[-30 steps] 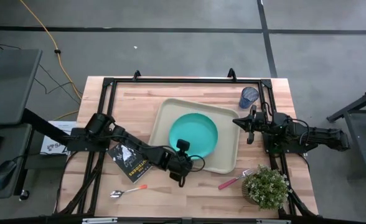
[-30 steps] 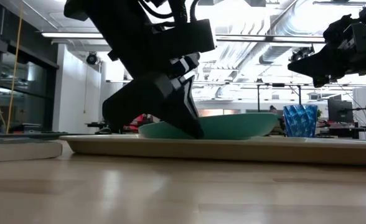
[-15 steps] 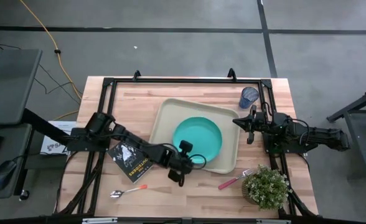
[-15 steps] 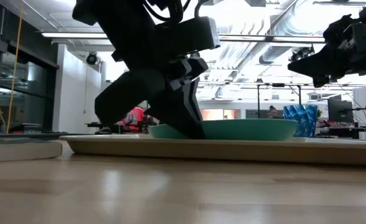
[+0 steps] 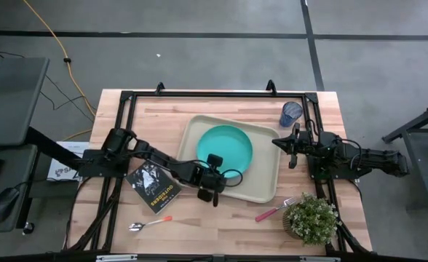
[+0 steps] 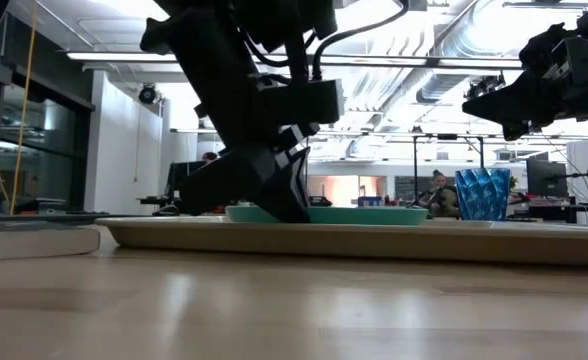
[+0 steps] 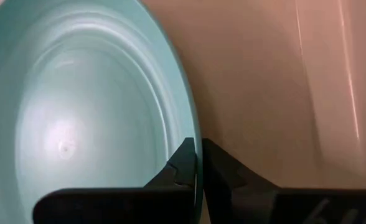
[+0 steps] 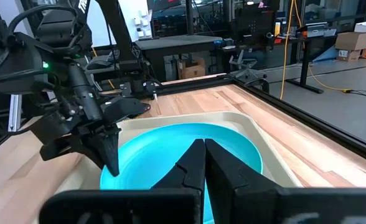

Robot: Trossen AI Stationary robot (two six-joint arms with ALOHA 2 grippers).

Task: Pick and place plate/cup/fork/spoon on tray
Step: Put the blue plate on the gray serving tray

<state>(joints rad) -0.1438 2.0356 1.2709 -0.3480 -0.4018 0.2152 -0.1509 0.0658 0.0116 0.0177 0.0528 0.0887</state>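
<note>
A: Lower centre of the high view: the left gripper (image 5: 215,182) pinches the near rim of the plate (image 5: 225,150), which lies flat in the tray (image 5: 266,185). Risk?

B: Pulling away before the fingers part would drag the plate off. At centre-right the right gripper (image 5: 292,145) waits, fingers pressed together; the cup (image 5: 290,113) stands upper right.

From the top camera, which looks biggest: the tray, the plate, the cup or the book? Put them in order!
1. The tray, biggest.
2. The plate.
3. The book.
4. The cup, smallest.
</note>
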